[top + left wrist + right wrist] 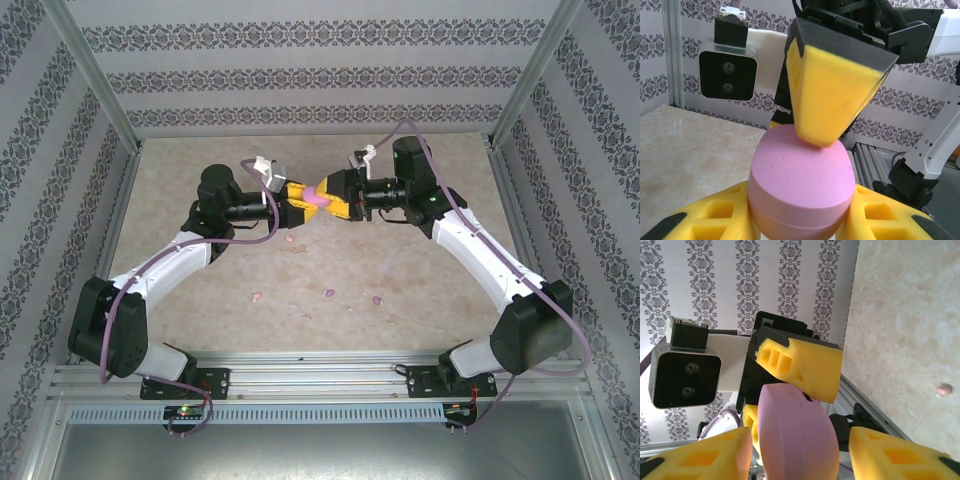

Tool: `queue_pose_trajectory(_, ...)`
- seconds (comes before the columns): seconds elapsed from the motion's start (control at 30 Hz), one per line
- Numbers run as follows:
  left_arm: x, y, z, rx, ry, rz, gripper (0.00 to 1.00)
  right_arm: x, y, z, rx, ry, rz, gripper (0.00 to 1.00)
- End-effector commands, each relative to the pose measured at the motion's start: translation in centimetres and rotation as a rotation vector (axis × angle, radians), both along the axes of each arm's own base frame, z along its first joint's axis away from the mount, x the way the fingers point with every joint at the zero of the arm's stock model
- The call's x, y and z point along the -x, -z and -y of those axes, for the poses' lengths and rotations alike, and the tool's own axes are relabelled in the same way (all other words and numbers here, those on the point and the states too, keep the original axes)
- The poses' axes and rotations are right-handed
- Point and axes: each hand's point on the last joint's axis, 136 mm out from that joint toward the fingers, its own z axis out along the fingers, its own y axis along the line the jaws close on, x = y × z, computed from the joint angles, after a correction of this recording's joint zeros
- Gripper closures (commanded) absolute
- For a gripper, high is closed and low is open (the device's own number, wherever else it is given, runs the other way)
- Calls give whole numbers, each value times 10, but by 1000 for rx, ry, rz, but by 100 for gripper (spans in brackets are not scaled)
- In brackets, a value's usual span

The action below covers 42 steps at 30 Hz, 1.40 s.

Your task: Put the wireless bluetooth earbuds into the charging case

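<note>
Holding the pink charging case (800, 185) up above the tabletop (400, 270), the left fingers (690, 220) press tight against its sides. The right fingers (867, 445) stand spread around it, with a clear gap on one side. The case looks shut. Four earbuds (329, 293) lie loose on the tabletop, well apart from it, so apparently none is inserted and every insertion is left to do.
</note>
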Motion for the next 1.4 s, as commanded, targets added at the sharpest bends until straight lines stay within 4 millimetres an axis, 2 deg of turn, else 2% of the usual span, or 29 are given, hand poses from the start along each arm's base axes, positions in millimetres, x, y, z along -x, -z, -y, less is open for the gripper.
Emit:
queue_pose_trajectory(0.0,7,-24,-6,20,0,43,75,3,-21,9,-5,34,120,40)
queue_pose_trajectory(0.13,9,-25,-9,18,-9,53,77,1,-31,31,112,99,292,35)
queue_pose_trajectory(0.3,11,-30,-13,31,7,5,81,5,-22,53,335,142,545,35)
queue_pose_trajectory(0.5,22,-31,-16,18,19,-8,81,24,-21,39,411,60,878,33)
queue_pose_trajectory(0.6,28,-28,-17,0,21,-9,80,31,-20,29,443,4,971,32)
queue_pose_trajectory(0.77,31,-28,-18,-7,25,-6,80,31,-14,19,463,-56,983,34)
queue_pose_trajectory(1.03,35,-27,-17,2,45,-34,80,21,-13,6,440,-56,966,39)
queue_pose_trajectory(1.37,35,-19,-17,-9,45,-55,80,21,-28,-2,364,-42,955,40)
